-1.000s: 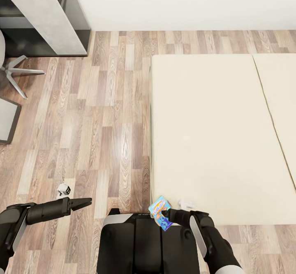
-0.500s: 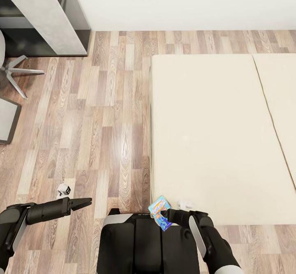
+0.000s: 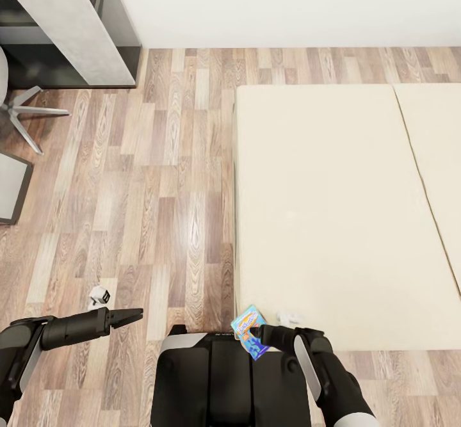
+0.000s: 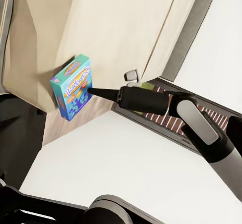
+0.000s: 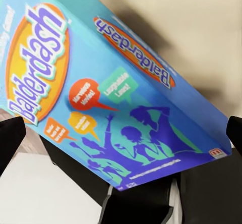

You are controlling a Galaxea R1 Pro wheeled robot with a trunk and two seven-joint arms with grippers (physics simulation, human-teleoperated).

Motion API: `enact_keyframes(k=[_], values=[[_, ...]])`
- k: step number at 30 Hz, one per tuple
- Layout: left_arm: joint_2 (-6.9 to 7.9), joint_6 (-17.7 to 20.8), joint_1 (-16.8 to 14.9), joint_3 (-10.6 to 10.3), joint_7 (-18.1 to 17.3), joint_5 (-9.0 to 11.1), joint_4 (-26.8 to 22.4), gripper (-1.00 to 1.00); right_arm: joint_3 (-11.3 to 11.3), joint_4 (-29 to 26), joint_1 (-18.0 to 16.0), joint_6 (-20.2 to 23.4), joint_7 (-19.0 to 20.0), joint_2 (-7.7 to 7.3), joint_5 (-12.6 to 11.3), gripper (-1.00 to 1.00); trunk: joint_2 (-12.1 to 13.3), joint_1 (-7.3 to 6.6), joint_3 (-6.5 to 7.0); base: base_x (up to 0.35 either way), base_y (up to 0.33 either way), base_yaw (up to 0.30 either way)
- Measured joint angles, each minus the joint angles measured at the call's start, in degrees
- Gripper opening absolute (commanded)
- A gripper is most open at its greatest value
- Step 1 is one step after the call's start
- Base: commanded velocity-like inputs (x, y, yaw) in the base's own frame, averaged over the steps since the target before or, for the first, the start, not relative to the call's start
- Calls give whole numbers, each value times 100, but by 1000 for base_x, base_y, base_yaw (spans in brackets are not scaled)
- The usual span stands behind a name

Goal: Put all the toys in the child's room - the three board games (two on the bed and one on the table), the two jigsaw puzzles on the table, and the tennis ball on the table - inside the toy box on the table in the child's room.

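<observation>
1. Head view: right gripper (image 3: 257,333) open over board game (image 3: 249,330), a light blue box with orange oval logo, resting at the near corner of the bed (image 3: 320,209), just above the robot's own trunk (image 3: 224,376).
2. Left wrist view: same board game (image 4: 73,85) standing on edge, reached at one side by the slim dark right gripper (image 4: 93,90); box at the mattress edge, apparently not lifted.
3. Right wrist view: board game (image 5: 101,93) close up, logo side to the camera, lying aslant between two dark fingertips (image 5: 10,138) at either edge.
4. Left gripper (image 3: 131,315): held out low over the wood floor (image 3: 160,177), well apart from the box, nothing between the fingers; fingers narrow and near together, exact gap too small to tell.
5. Elsewhere: small white object (image 3: 99,296) on the floor near the left arm; grey desk (image 3: 70,24) and chair base (image 3: 25,116) toward the far left.
6. Step in hand, as judged: reaching to grasp the box. Advice: get a firm pinch first, since there is no hold yet and the box could swing or slip; then turn the base slowly; hold the load clear of trunk and bed edge.
7. Remaining, as judged: most of the task.
</observation>
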Motion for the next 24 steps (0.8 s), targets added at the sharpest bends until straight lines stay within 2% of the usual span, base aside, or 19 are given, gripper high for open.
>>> enact_keyframes(k=[24], values=[[0,1,0,3,0,2,0,100,1,-22,-123,0,35,25,-71,100,0,0,0,0,0,0]])
